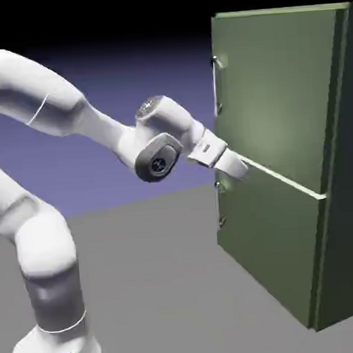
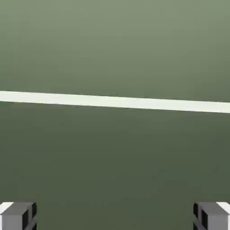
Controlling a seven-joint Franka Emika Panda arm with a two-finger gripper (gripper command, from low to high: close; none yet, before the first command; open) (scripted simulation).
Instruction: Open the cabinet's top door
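"So why is the gripper (image 2: 115, 215) held there, fingers spread wide with nothing between them?"

"Probably to leave room for a handle. It faces the cabinet (image 1: 349, 160) by the pale strip (image 1: 283, 178) where the doors meet; whether it touches, I can't tell."

"And the top door (image 1: 277, 91)?"

"Above that strip, up to the cabinet's top edge, and it looks shut. Its upright handle (image 1: 215, 88) is by the edge at the exterior view's left, presumably so that a pull swings it from the side opposite the hinges."

"Then the hand is off target?"

"I'd say so: it wants to go up and toward that edge, then close on the bar. Too low, and it could catch the lower handle (image 1: 219, 206) instead."

"How many of each?"

"Two doors, counting the lower door (image 1: 272, 232); two handles, one per door; one pale strip; one cabinet; one arm (image 1: 47, 92), with two fingertips (image 2: 18, 216) showing in the hand view."
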